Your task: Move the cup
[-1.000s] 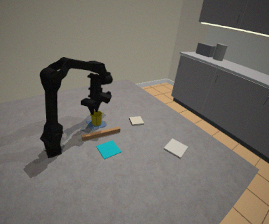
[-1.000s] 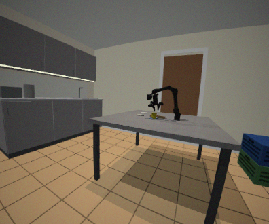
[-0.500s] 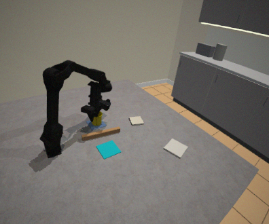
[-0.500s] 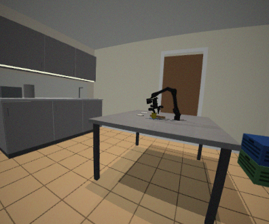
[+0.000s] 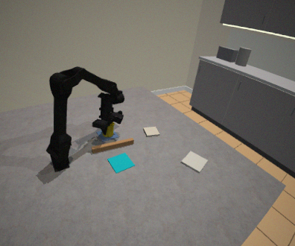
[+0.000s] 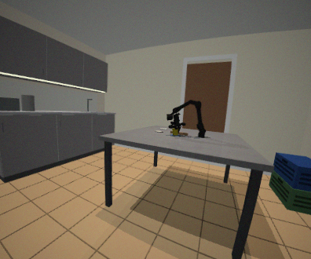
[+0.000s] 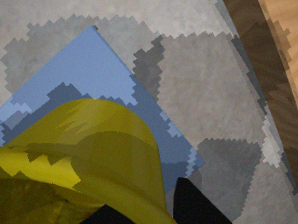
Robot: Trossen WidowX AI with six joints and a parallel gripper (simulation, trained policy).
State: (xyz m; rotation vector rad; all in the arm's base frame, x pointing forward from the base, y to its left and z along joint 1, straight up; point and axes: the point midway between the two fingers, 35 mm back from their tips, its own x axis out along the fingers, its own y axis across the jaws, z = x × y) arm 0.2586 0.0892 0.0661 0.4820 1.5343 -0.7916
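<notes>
Yellow showed at the arm's end: the cup (image 5: 109,130) (image 6: 175,133) (image 7: 112,132) was at the blue pad (image 5: 102,135) (image 7: 92,62), though whether its base touched the pad could not be told. The gripper (image 5: 109,126) (image 6: 176,128) (image 7: 163,184) reached down over it, one dark finger within the mouth and the other outside — the two pinched the cup's wall between them.

Beside the blue pad lay the wooden bar (image 5: 113,145) (image 6: 182,133) (image 7: 272,75), and on its far side from the cup was the teal pad (image 5: 121,162), flat on the grey table (image 5: 151,209) (image 6: 187,145) (image 7: 205,75). Two pale tiles lay well apart from each other — the smaller one (image 5: 151,131) near the bar's end, the larger one (image 5: 194,161) farther off. The black arm (image 5: 60,115) (image 6: 199,118) arched over from its base.
</notes>
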